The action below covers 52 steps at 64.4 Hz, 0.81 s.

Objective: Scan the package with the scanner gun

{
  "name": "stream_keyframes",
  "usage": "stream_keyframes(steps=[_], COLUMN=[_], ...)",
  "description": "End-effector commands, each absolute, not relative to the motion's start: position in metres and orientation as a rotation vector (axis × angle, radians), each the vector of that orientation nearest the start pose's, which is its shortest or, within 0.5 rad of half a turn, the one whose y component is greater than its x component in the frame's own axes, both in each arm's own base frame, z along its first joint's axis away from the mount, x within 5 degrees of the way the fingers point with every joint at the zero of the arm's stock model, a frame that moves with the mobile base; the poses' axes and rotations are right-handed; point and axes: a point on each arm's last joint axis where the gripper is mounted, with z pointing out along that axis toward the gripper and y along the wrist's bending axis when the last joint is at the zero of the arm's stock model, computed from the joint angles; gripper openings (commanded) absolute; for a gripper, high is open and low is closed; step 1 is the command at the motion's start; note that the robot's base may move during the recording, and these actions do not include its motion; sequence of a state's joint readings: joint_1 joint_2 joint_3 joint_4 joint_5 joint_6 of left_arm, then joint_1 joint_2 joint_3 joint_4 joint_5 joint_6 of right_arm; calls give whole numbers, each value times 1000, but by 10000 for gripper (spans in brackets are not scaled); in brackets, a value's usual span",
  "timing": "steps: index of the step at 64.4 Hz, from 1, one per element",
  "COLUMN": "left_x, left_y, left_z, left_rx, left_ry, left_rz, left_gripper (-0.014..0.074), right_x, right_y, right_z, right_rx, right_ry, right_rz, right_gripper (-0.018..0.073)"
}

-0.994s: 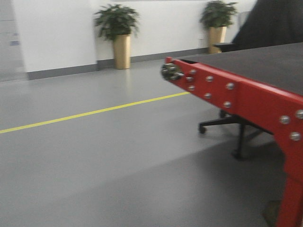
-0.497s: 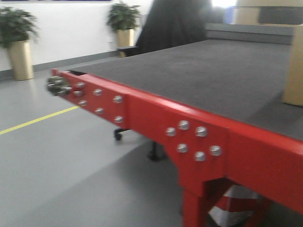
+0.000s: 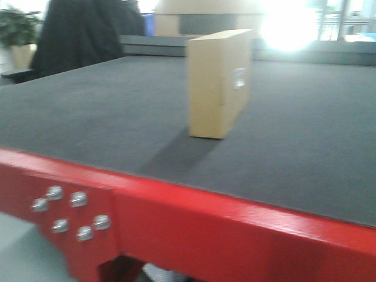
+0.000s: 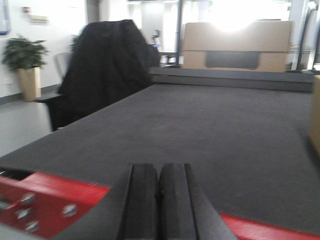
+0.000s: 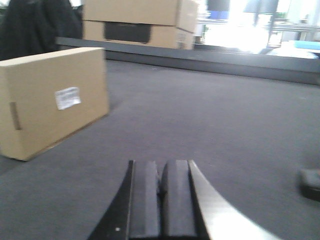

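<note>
package [image 3: 218, 82] upright on desk [image 3: 88, 108], white label [image 5: 67, 97] on its side | left pincer [image 4: 159, 200] clenched, empty | right pincer [image 5: 161, 200] clenched, empty, package at its 10 o'clock

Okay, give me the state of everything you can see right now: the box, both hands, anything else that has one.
package, closed, standing on edge on the table, nothing touching it.
left hand, shut, empty.
right hand, shut, empty.
black jacket, draped, hanging beside the table.
</note>
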<state>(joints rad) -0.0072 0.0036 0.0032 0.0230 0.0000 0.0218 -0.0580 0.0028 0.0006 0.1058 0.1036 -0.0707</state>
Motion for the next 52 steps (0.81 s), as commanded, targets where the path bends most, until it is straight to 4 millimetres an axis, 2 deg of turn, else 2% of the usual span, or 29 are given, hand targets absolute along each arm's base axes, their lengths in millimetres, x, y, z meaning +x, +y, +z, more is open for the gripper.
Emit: stream_keyframes(steps=[1,22,52], left_x=[56,56,56], left_y=[-1,-1,2], left_z=[215,215,215], left_rx=[39,36,4], left_ry=[1465,1466,1466], left_rz=[21,24,60], left_gripper=[-111,-111,-111], right_x=[56,56,56], right_y=[-3,-3,-3], right_z=[206,210,208], right_rx=[59,61,60], right_ry=[1560,1517,1541], right_rz=[-18,-22,-20], right_gripper=[-153,-153,-153])
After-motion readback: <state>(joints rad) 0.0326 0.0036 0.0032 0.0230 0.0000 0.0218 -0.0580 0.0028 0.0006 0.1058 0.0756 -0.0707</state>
